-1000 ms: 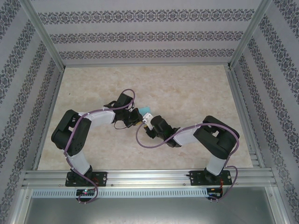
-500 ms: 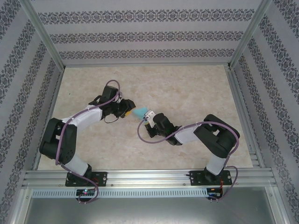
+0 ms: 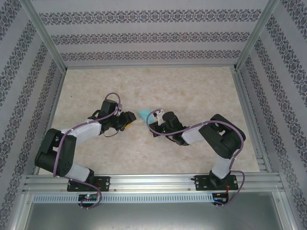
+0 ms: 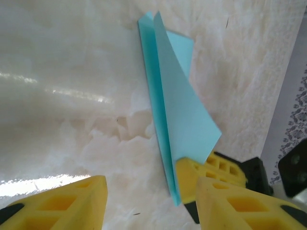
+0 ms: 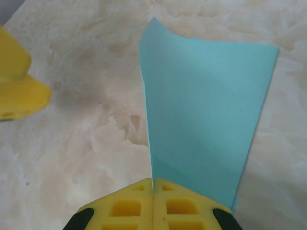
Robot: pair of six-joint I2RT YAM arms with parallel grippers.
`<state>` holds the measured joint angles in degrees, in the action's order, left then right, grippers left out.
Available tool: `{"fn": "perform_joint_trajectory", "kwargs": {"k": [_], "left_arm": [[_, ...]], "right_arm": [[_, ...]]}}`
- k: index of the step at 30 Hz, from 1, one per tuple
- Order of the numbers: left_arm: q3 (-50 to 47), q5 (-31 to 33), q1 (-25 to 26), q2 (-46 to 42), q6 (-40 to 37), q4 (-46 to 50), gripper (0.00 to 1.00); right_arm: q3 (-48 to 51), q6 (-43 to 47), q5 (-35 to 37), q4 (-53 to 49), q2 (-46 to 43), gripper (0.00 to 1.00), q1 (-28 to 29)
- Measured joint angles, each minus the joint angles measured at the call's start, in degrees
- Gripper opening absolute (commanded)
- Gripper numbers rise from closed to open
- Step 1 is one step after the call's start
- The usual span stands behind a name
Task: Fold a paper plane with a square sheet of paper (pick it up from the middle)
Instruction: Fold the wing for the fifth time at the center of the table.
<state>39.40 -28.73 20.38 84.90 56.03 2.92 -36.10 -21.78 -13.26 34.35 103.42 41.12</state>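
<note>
As the right gripper point(image 5: 153, 186) clenches the folded paper point(image 5: 201, 110), the left gripper point(image 4: 149, 194) stands released.

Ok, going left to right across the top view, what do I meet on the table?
left gripper, open → paper → right gripper, shut on the paper
</note>
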Motion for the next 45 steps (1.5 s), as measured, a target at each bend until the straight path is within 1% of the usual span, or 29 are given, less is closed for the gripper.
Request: {"fn": "perform_joint_trajectory", "kwargs": {"k": [7,16,31,45], "left_arm": [[-0.68,-0.83,3.02,2.4,-0.02,-5.97,0.49],[-0.37,-1.01,4.87,6.82,-0.02,-11.56,0.45],[3.26,-1.16,7.54,12.76,-1.16,-17.07,0.37],[4.2,-2.78,8.7,15.96,-2.62,-20.9,0.3]], "right_arm": [[0.0,-6.91,-2.99,0.07,0.85,0.0,-1.16],[0.11,-14.32,-5.31,0.0,0.83,0.0,-3.3],[4.52,-24.68,-9.62,6.05,0.83,0.0,-6.82],[5.03,-31.58,-12.92,9.27,0.83,0.0,-9.03]]}}
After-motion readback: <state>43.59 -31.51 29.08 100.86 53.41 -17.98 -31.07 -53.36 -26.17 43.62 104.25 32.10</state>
